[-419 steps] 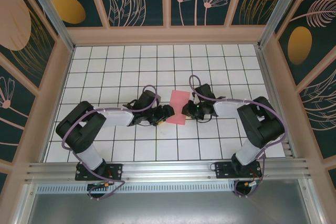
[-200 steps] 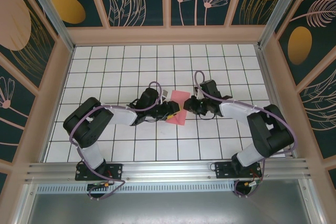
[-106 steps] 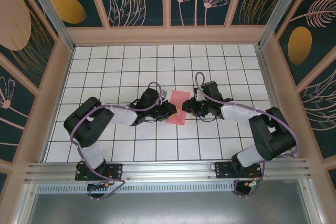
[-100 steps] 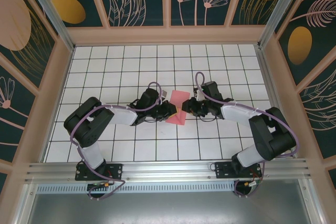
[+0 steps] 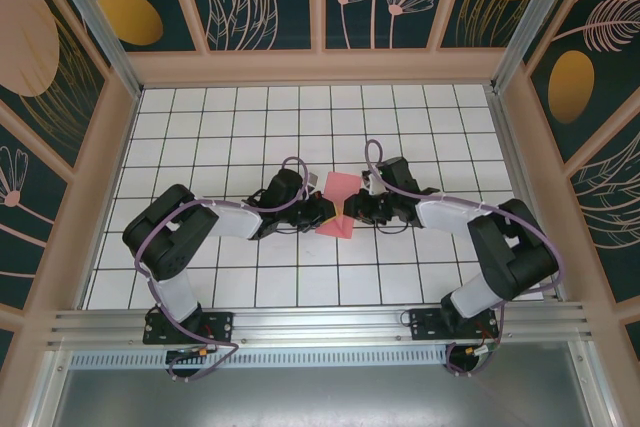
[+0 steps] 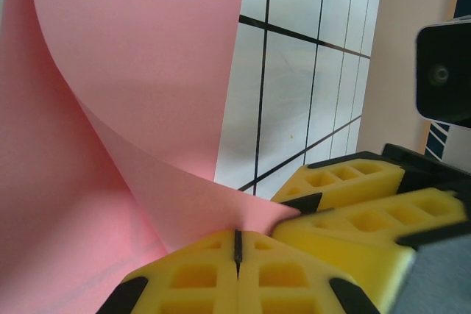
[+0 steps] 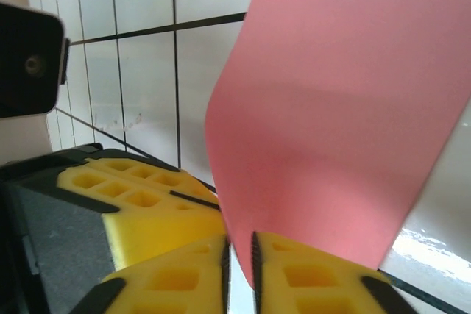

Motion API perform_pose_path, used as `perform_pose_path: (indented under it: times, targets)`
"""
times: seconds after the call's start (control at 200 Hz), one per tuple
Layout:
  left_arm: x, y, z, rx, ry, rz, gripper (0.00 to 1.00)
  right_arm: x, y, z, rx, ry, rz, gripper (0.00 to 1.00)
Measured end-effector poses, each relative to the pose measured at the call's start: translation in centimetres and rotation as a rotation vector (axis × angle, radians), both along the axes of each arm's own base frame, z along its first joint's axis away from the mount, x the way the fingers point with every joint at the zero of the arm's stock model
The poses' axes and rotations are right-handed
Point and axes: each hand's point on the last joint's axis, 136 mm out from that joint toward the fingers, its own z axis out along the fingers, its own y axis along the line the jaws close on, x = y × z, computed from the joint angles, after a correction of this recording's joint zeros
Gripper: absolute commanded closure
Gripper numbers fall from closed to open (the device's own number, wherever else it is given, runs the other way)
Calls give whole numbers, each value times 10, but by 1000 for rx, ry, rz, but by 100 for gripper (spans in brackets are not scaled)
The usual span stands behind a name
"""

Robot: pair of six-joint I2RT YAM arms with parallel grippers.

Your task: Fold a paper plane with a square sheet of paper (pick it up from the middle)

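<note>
left claw (image 6: pixel 237 246) clenched on the square sheet of paper (image 5: pixel 341 187), right claw (image 7: pixel 239 251) still slightly open at it, both near its middle, mid-desk (image 5: pixel 200 147). The sheet curls up off the tiles; probably gathered there to set the centre crease

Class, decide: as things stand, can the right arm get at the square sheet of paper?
Probably yes: the right pincer is at the square sheet of paper, whose edge runs between its jaws. Nothing blocks it; the left pincer pinches alongside.
</note>
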Motion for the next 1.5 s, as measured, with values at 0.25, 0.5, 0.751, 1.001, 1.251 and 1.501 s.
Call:
perform_pose_path:
  times: [0.25,0.5,0.751,1.001,1.251,1.501]
  targets:
    - [0,0,0,-1,-1,-1,91,11,-6,-9,-69,-26,-30,98]
    - [3,-4,2,-4,-17,-16,90,21,-17,-17,-153,-50,-68,99]
    - [10,-14,0,-11,-27,-43,90,27,-25,-24,-197,-60,-83,99]
    - [13,-21,-1,-17,-27,-61,90,34,-29,-24,-209,-71,-85,99]
    - [17,-26,-1,-19,-39,-78,90,36,-28,-31,-224,-62,-72,99]
    - [16,-25,-12,7,-21,-84,91,41,-26,-32,-231,-66,-63,99]
